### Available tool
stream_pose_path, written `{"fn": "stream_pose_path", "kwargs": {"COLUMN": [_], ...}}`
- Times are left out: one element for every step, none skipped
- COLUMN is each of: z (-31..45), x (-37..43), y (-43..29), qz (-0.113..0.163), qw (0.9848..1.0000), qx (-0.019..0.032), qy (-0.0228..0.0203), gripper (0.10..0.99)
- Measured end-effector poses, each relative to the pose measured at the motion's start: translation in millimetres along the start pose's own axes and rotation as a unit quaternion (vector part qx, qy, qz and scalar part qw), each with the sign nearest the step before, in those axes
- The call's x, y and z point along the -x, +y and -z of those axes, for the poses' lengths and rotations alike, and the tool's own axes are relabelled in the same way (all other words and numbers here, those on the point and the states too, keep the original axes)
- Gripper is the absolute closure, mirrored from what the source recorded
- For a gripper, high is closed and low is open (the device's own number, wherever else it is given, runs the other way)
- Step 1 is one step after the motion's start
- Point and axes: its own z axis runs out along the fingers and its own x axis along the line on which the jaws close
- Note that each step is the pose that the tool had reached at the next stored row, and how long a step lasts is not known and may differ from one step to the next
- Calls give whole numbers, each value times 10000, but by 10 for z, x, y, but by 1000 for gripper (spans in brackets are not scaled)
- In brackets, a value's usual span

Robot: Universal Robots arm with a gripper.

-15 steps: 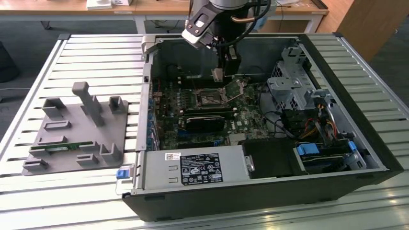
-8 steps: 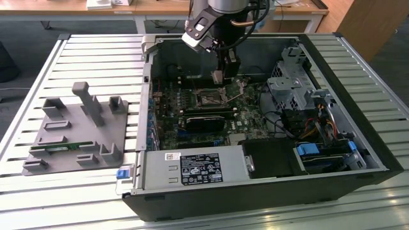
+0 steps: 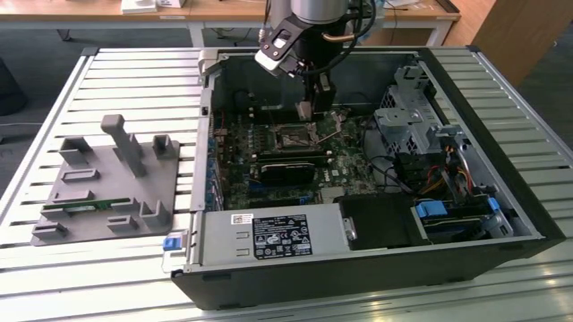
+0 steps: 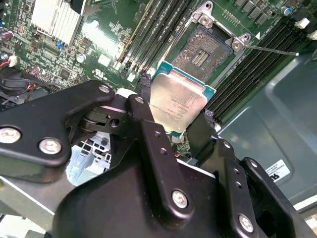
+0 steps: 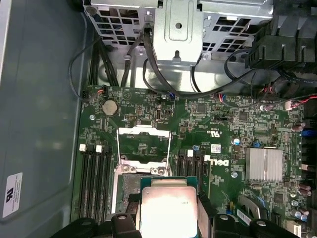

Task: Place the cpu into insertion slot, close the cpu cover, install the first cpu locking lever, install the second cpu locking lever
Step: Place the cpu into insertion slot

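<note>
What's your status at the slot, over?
Gripper shut on cpu. Cpu held off slot, not seated. Cover open, slot unobstructed.

The cpu (image 4: pixel 178 101) has a dull, pale silvery metal face. The cpu cover (image 5: pixel 143 132) is thin, bare, shiny metal. The motherboard (image 5: pixel 223 124) is glossy green, its heatsink (image 5: pixel 264 163) bright finned metal.
</note>
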Motion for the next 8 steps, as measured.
{"fn": "stream_pose_path", "kwargs": {"z": [-8,-16,-25,-33,-41,-50,-58,-65], "x": [0,0,0,0,0,0,0,0], "y": [-1,-1,-2,-3,-3,-4,-5,-5], "qz": [0,0,0,0,0,0,0,0], "qw": [10000,10000,10000,10000,10000,10000,10000,10000], "qx": [0,0,0,0,0,0,0,0], "qy": [-1,-1,-2,-2,-3,-3,-3,-4], "gripper": [549,549,549,549,549,549,549,549]}}
